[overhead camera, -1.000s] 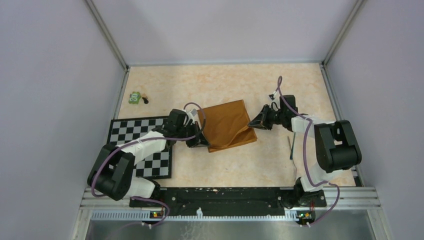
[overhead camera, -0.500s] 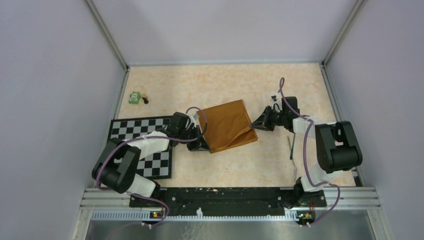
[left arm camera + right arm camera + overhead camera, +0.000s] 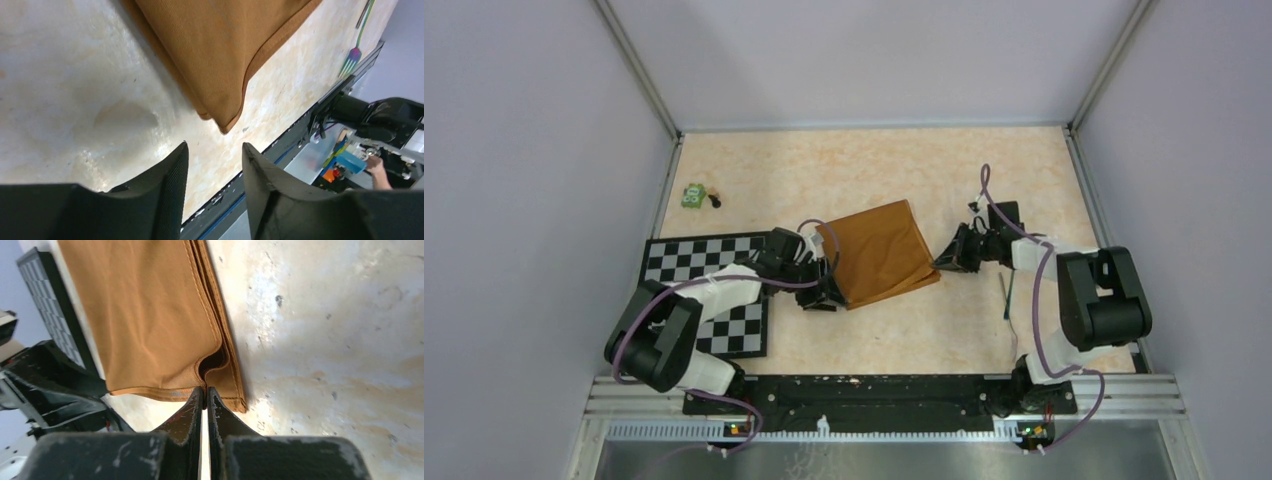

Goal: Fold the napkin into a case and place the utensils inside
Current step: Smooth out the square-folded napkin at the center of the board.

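The top view looks down from above and behind the arm bases over the whole desk (image 3: 874, 160). Both wrist cameras sit low and close, sighting past the left end effector (image 3: 212, 165) and the right end effector (image 3: 205, 395). All three views share the napkin (image 3: 879, 250).

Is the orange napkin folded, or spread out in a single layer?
Folded. In the right wrist view the napkin shows several stacked hemmed edges along one side. The left wrist view shows layers lying over each other at its corner.

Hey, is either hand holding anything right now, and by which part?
The left hand is open and holds nothing. The right hand is shut with its tips at the folded edge of the napkin; whether cloth is pinched cannot be told.
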`<control>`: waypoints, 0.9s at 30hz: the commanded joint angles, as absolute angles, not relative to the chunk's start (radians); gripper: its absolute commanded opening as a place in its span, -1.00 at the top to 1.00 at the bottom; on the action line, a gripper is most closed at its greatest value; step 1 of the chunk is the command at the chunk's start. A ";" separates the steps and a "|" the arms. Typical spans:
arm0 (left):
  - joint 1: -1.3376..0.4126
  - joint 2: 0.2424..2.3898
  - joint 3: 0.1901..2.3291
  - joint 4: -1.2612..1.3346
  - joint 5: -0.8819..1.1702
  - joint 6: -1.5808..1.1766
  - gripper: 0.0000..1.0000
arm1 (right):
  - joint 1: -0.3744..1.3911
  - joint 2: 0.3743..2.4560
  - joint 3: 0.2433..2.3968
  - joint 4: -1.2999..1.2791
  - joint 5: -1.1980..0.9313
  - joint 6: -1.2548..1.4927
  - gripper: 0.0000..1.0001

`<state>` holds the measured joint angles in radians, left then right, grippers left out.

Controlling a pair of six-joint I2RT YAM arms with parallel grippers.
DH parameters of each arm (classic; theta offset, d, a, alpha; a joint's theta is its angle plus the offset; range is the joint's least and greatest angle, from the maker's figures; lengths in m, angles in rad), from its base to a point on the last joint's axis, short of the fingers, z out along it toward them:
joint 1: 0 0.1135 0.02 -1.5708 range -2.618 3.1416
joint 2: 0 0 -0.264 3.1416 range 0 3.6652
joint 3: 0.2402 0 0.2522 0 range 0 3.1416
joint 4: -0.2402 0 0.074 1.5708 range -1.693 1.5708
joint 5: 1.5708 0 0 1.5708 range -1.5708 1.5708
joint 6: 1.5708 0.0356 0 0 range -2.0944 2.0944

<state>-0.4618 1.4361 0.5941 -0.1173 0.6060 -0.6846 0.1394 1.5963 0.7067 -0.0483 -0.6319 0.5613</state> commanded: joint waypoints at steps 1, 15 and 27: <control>-0.465 1.360 0.615 -0.212 0.585 -0.641 -0.05 | 0.128 1.529 0.734 -0.158 -0.561 0.463 1.00; -0.465 1.380 0.782 -0.258 0.609 -0.621 -0.03 | 0.169 1.414 0.811 -0.393 -0.303 0.316 0.20; -0.505 1.619 0.741 0.034 0.699 -0.719 0.73 | 0.229 1.578 0.771 -0.053 -0.635 0.456 0.17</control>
